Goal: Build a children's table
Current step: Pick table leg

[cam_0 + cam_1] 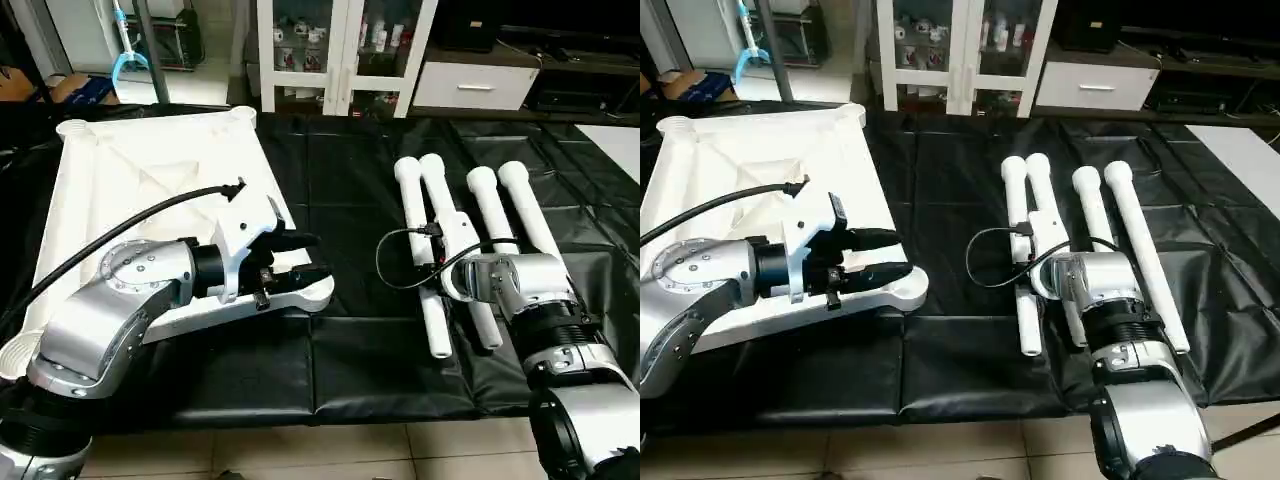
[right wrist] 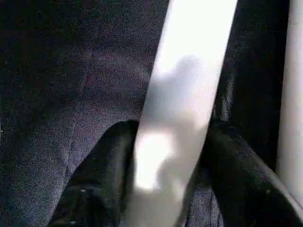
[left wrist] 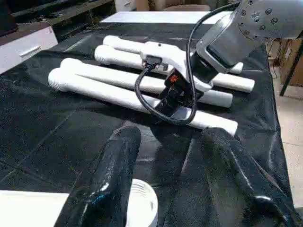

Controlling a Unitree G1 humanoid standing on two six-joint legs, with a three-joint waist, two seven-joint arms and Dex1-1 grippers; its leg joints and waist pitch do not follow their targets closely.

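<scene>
Right hand (image 2: pixel 168 189): two black fingers set on either side of one long white plastic tube leg (image 1: pixel 428 265), pressed against its sides on the black sheet-covered worktop (image 1: pixel 350 200); the hold looks closed on the tube. This leg is the leftmost of the row.

Left hand (image 1: pixel 300 258): black fingers roughly half apart, holding nothing, hovering level over the near right corner of the white plastic rectangular tabletop (image 1: pixel 150 170).

Tabletop: lies upside down on the left part of the worktop, ribbed X-braced underside facing up. Round corner socket (image 3: pixel 139 203) sits directly below the left hand's fingers; another round socket (image 1: pixel 72 128) at the far left corner.

Tube legs, four in all: laid side by side on the right part of the worktop, well apart from the tabletop, running from far to near. Second leg (image 1: pixel 450 225) touches the held one along its far end; third leg (image 1: pixel 490 210) and fourth leg (image 1: pixel 528 215) lie just beside, further right.

White glass-door cabinet (image 1: pixel 345 45): stands beyond the worktop's far edge.
</scene>
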